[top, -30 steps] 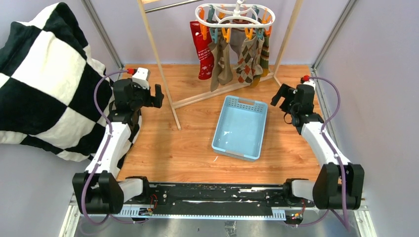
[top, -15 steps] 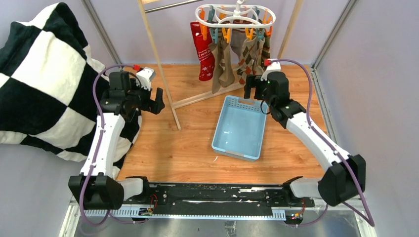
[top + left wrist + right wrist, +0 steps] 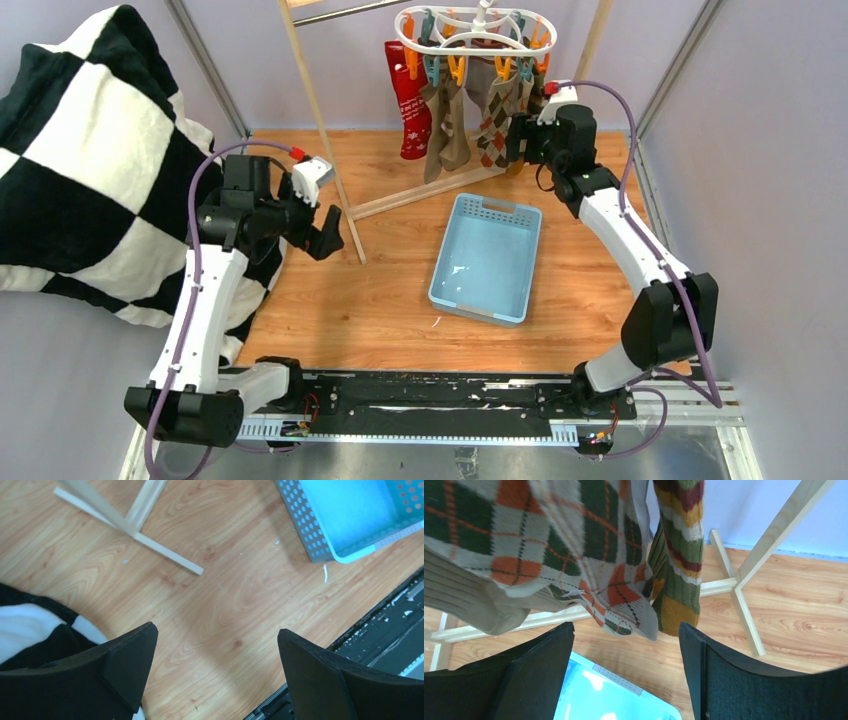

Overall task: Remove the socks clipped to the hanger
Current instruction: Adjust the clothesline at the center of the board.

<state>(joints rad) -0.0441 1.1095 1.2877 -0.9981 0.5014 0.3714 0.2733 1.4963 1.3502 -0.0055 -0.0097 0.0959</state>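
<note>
Readable text, labels, brands, numbers, signs: none in any view.
- Red sock: white marks on it, too small to tell whether pattern or lettering.
- Argyle sock and striped sock: woven pattern only, seen close in the right wrist view.
- Blue bin: no marking that can be made out.

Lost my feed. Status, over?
Left gripper open, over table. Right gripper open, facing argyle sock, holding nothing. Socks clipped on hanger. Nothing in the way.
</note>
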